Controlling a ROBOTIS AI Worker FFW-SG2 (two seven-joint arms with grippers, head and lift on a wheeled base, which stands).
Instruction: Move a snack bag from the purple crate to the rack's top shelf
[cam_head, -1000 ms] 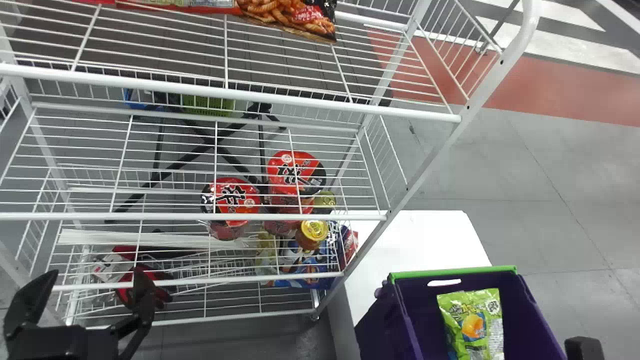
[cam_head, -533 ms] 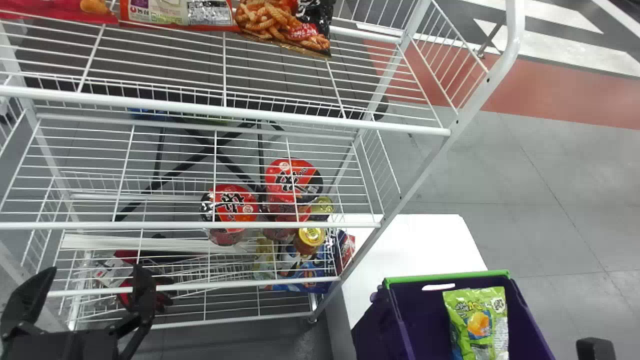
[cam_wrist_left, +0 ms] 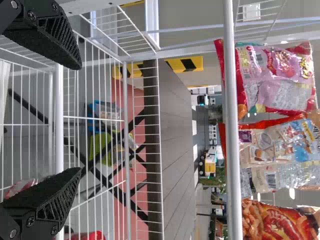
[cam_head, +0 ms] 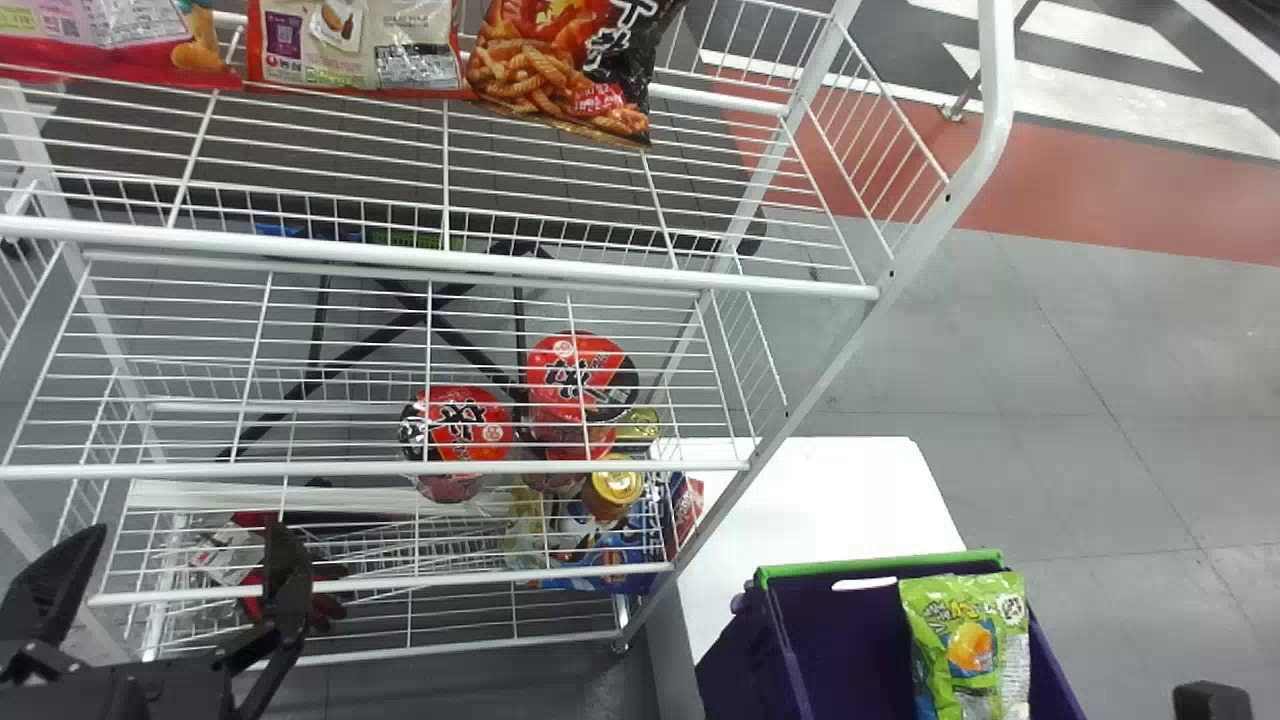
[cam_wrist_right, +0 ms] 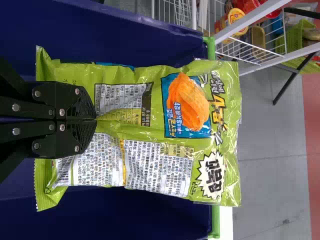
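You're lifting now: the green glossy snack bag (cam_head: 970, 645), at four o'clock in the head view, has edged up towards the green rim of the purple plastic crate (cam_head: 882, 567) and shifted a little towards three o'clock. The right tool (cam_wrist_right: 95, 120) has it pinched by one end, fingers closed on the film. The bag's lower part looks to be inside the crate, so you aren't clear yet.

The white wire rack (cam_head: 440, 268) has slid towards six o'clock in that view, bringing more of the black noodle-print bag (cam_head: 570, 80) on the top shelf into sight. That suggests the body is rising, which should give you the height you need.

Your left tool (cam_head: 178, 545) waits at eight o'clock, fingers spread, holding nothing.

Keep going straight up until the bag's hanging end clears the rim, then swing towards twelve o'clock, over the shelf's front rail. I'd watch that narrow pinch; the bag could swing or snag on the wire.
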